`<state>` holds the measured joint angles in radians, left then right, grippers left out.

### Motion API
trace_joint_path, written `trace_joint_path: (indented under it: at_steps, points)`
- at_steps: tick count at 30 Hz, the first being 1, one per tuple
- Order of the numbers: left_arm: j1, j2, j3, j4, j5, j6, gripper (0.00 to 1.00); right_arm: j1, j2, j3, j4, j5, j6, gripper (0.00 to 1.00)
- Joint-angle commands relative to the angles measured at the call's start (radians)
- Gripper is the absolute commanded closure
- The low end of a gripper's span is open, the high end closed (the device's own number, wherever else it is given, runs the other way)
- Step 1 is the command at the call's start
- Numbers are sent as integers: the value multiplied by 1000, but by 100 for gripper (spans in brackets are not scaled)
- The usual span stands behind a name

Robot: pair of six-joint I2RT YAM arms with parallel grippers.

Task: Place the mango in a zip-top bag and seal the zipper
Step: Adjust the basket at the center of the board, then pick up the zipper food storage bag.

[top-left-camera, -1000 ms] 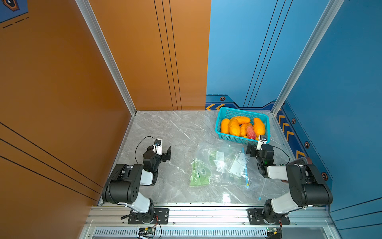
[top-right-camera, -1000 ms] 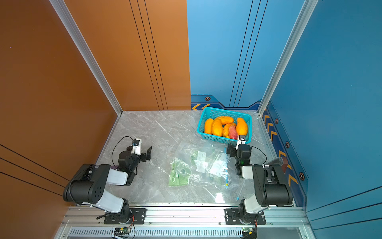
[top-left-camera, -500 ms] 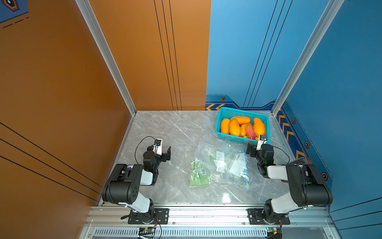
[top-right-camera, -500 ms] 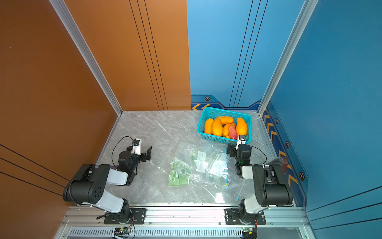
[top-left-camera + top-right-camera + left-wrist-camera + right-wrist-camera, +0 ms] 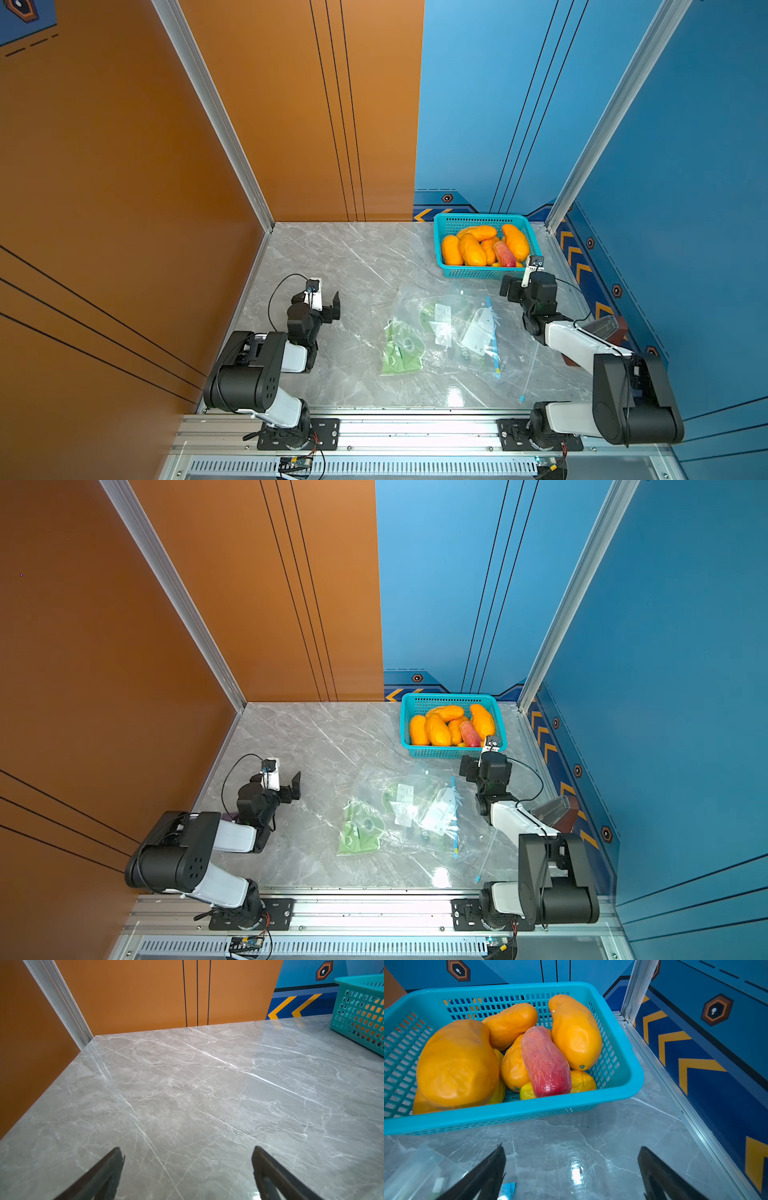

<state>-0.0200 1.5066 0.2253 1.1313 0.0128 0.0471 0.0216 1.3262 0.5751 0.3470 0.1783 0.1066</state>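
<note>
Bench (image 5: pixel 187 1095): grey marble-look slab with white veining, polished, throwing glare near the front edge. Basket (image 5: pixel 529 1109): teal moulded plastic, lattice walls, smooth with a soft sheen. Orange mangoes (image 5: pixel 456 1064): smooth waxy skin, shallow dents, slight shine. Red mango (image 5: pixel 546 1064): finely wrinkled skin, mostly dull, glossier toward one end. Zip-top bags (image 5: pixel 453 328): thin clear film, creased, catching highlights. Frame posts (image 5: pixel 216 112): bare brushed metal. Wall panels (image 5: pixel 124 166): flat matt finish. Left hand (image 5: pixel 187 1149) and right hand (image 5: pixel 571 1147): dark, matt fingers.
</note>
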Motion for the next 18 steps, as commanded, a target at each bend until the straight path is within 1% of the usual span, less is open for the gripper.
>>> trace_joint_path:
  at_steps: [1,4,6,8,10,14,18]
  points:
    - [-4,-88,-36,9,-73,-23,2,6,-89,26,-233,95,102,0]
    - [-35,-201,-83,8,-151,-16,2,5,-179,24,-374,135,184,0]
    - [-73,-289,-111,6,-231,-3,2,5,-237,31,-490,141,249,0]
    - [-113,-376,-118,-30,-270,-17,2,6,-281,41,-604,137,306,0]
    - [-168,-464,-93,-140,-283,-22,2,6,-317,49,-704,117,349,0]
    - [-317,-621,0,-432,-329,-63,2,6,-375,82,-941,94,425,0]
    - [-479,-694,78,-632,-378,-119,2,4,-448,68,-1103,63,496,0]
